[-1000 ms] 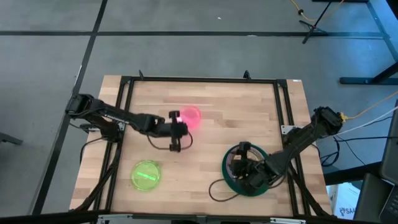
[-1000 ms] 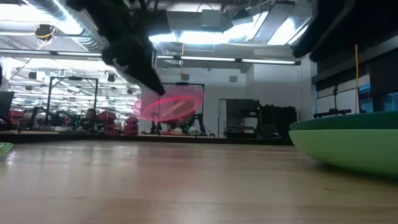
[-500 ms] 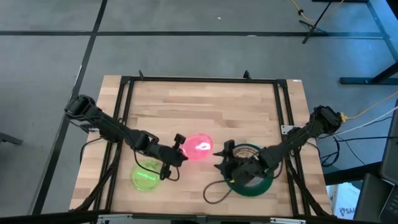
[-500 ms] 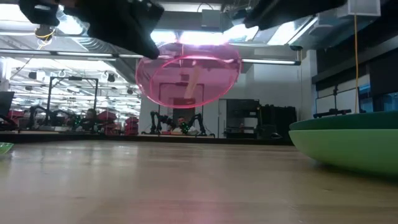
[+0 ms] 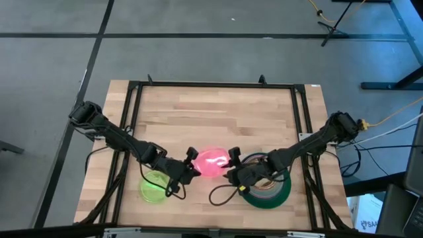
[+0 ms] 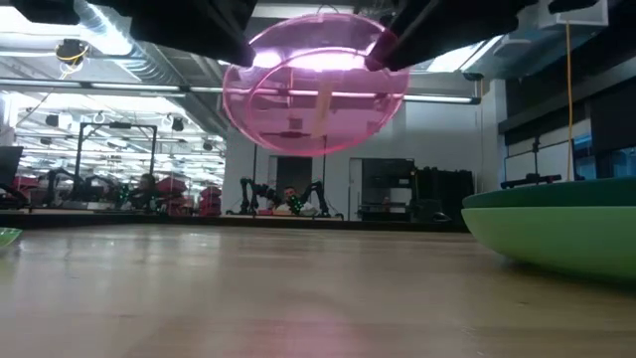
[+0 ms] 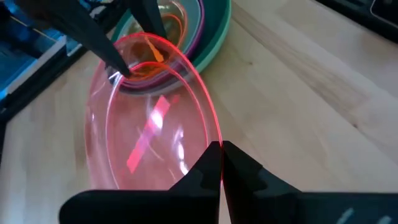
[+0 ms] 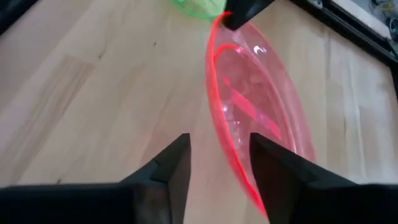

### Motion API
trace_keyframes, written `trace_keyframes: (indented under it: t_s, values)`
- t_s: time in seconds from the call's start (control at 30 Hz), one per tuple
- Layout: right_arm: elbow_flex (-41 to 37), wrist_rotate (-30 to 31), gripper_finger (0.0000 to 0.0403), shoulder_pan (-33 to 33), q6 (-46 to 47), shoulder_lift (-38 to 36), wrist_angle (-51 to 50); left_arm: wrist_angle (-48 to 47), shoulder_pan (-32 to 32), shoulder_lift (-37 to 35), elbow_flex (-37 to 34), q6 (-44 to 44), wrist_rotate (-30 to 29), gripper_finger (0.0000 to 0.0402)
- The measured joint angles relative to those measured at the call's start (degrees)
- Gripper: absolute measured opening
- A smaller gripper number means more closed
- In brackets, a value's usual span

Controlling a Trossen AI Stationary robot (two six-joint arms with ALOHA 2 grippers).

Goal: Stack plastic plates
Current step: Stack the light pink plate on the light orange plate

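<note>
A translucent pink plate [image 5: 210,162] hangs in the air between my two grippers, left of the stack. My left gripper [image 5: 190,163] is shut on its left rim. My right gripper [image 5: 231,166] is open at the opposite rim, one finger on either side of the edge [image 8: 231,163]. The stack [image 5: 268,185] sits near the table's near right corner: a dark green plate [image 6: 556,229] with magenta and orange plates [image 7: 186,25] nested inside. A yellow-green plate [image 5: 153,188] lies flat near the near left corner. My left gripper pinches the pink plate's rim [image 7: 214,134] between its two fingers, slanting down from the table's left. The plate is lifted clear of the table, tilted. My right gripper's fingers [image 8: 177,155] straddle the right rim; I cannot tell whether they touch it.
Bare wood lies across the table's far half and under the raised plate. A black frame [image 5: 211,84] runs along the table's edges. Cables trail beneath both arms near the near edge.
My left gripper has carried the pink plate from the table's middle toward the near edge. My right gripper has moved left off the stack toward the plate's right rim.
</note>
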Motion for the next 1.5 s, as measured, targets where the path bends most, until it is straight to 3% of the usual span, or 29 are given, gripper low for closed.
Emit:
trace_keyframes:
  t_s: [0.4, 0.53, 0.7, 0.9, 1.03, 1.17, 1.3, 1.5]
  values:
    - [0.52, 0.83, 0.0011, 0.07, -4.66, 0.95, -0.16, 1.02, 0.04, 0.00, 0.00, -3.33, 1.74, 0.0002]
    - [1.42, 1.82, 0.0014, 0.09, -5.93, 0.97, -0.50, 2.16, 0.13, 0.00, -0.04, -7.79, -0.74, 0.0030]
    - [5.19, 2.16, 0.0016, 0.60, -3.57, 0.97, -7.83, 1.92, -0.16, -0.26, -0.04, -13.11, 1.01, 0.0075]
    - [12.45, 2.78, 0.0002, 4.86, 8.68, 0.82, -27.30, -1.29, -1.79, -2.47, -0.02, -18.32, 3.82, 0.0094]
    - [15.24, 2.18, 0.0004, 8.93, 23.85, 0.69, -39.73, -3.17, -2.82, -3.04, -0.02, -20.46, 3.51, 0.0095]
    - [15.40, -2.18, 0.0006, 13.13, 41.15, 0.71, -50.40, -3.28, -3.35, -3.04, -0.02, -21.19, 3.57, 0.0095]
    - [13.13, -4.85, 0.0006, 17.29, 54.66, 0.71, -52.11, -3.18, -3.18, -3.06, -0.02, -21.20, 3.12, 0.0095]
    - [8.47, -3.23, 0.0032, 19.16, 60.76, 0.78, -51.54, -3.00, -3.21, -3.06, -0.02, -20.35, 3.00, 0.0095]
